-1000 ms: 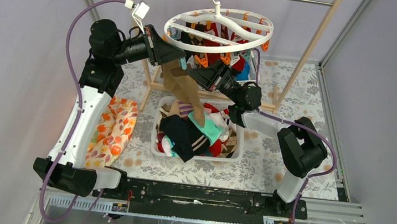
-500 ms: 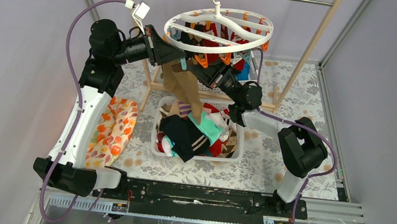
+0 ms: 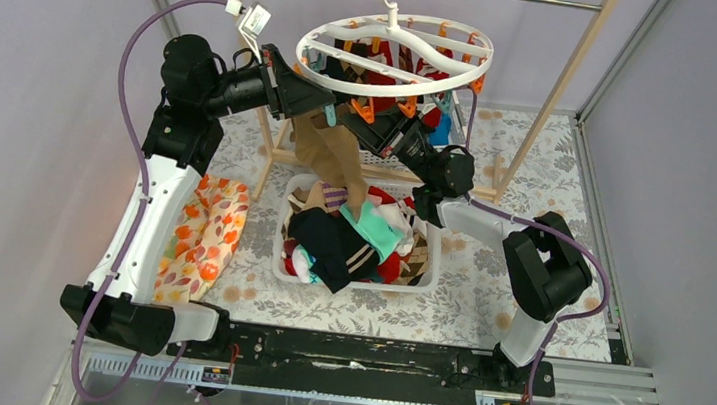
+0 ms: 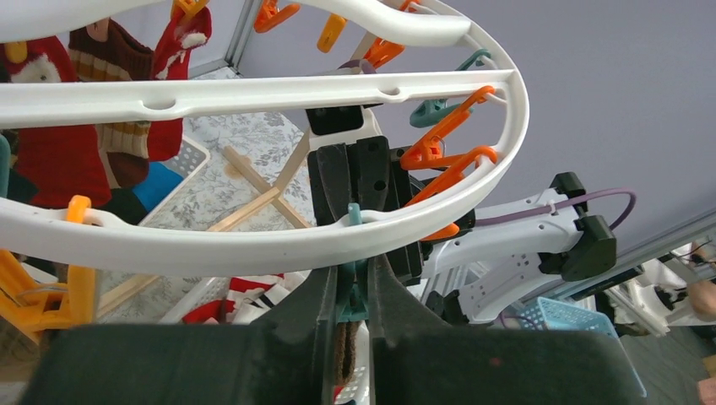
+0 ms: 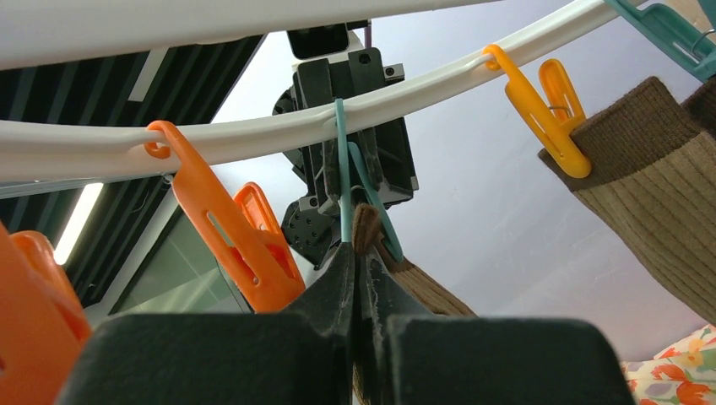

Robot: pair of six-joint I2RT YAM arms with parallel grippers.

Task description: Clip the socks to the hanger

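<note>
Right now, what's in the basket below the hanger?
A heap of socks: black, mint-green, red, white. The hanging tan sock covers part; everything deeper in the basket is hidden.

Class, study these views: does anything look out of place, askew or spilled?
Only slightly: a black fabric sock droops over the near rim of the heaped white lattice basket, half spilling out. Nothing looks damaged.

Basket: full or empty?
Full: socks heaped to the rim of the basket; one tan sock is held up at the hanger.
</note>
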